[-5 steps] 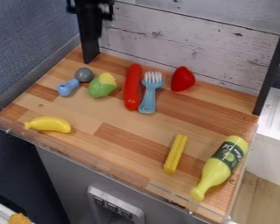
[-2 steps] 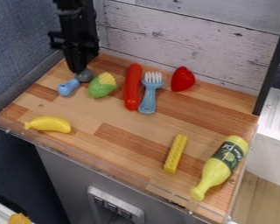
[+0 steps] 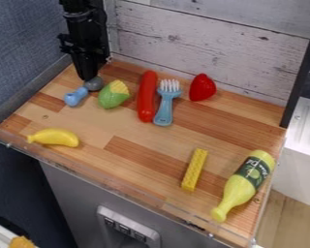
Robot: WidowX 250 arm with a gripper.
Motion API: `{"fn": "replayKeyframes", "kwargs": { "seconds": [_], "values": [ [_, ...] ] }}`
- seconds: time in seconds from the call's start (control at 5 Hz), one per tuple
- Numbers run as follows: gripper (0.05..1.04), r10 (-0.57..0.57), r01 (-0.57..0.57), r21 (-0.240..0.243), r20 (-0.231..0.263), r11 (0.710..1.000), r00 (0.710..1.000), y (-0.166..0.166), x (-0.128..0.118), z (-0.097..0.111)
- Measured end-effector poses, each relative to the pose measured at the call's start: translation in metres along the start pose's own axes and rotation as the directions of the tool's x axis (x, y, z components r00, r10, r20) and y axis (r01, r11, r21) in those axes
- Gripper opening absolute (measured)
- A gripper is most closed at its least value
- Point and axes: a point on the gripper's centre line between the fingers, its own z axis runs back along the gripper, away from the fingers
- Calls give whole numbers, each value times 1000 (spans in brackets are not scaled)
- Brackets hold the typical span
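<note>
The black gripper hangs down at the back left corner of the wooden surface, its tip right at the grey round end of a small blue-handled toy. Whether it touches that end, I cannot tell. Just right of it lies a green and yellow corn toy. A red sausage and a blue fork lie side by side farther right, and a red strawberry is near the back wall.
A yellow banana lies front left, a yellow brick front right of centre, and a yellow-green bottle at the right edge. A clear rim runs along the front; a whitewashed plank wall stands behind.
The gripper has come down from above the back left post to the grey end of the blue-handled toy. The objects on the surface have not visibly moved.
</note>
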Motion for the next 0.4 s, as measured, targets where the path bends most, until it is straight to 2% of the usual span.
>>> {"fn": "replayKeyframes", "kwargs": {
  "seconds": [0.2, 0.4],
  "values": [
    [53, -53, 53, 1, -1, 999, 999, -2, 2, 0],
    [53, -48, 48, 2, -9, 999, 999, -5, 3, 0]
  ]
}}
